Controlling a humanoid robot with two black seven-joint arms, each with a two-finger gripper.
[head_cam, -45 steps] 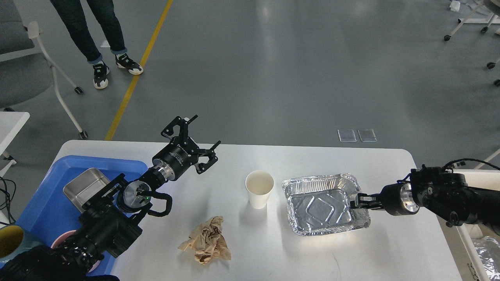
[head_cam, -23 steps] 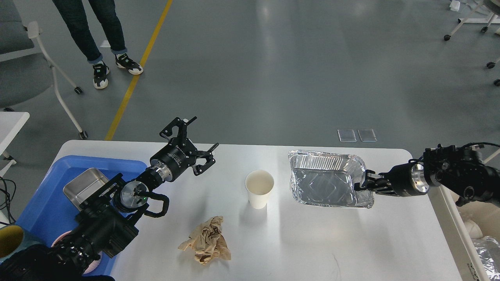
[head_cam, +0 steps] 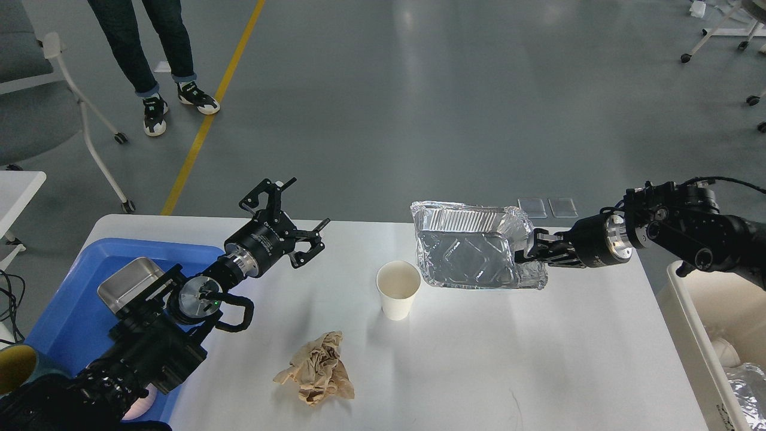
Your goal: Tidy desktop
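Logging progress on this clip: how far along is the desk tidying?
Done: steel container sits in the blue tray. In hand: right claw holds the foil tray lifted. Left: paper cup and crumpled paper on the desktop; left claw open.

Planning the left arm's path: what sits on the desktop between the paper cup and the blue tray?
In the head view, the crumpled paper, and the open left gripper over bare desktop; paper cup, blue tray.
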